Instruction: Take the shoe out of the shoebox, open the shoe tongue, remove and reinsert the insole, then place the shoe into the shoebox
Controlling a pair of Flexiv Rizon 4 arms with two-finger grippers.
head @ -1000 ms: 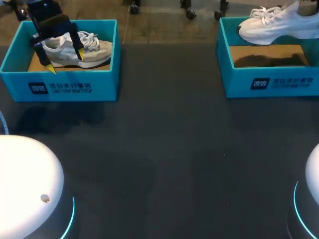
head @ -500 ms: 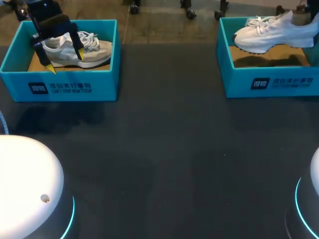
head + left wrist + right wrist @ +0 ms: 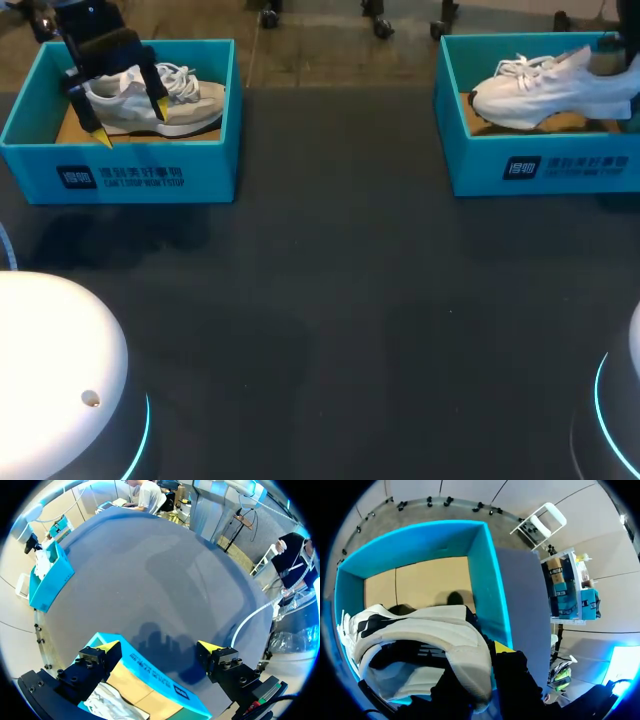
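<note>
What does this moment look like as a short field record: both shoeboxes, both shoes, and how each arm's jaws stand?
left shoebox: far left of the table, holds the grey shoe
grey shoe: lying in its box, toe toward the table's middle
left jaws: open, over the grey shoe's heel end, not closed on it
right shoebox: far right, cardboard floor partly showing
white shoe: in the right shoebox, toe toward the table's middle, heel raised by the right gripper
right jaws: shut on the white shoe's heel

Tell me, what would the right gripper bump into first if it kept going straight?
Probably the tan floor of the shoebox, just beyond the white shoe that the right gripper holds, though depth is unclear.
</note>
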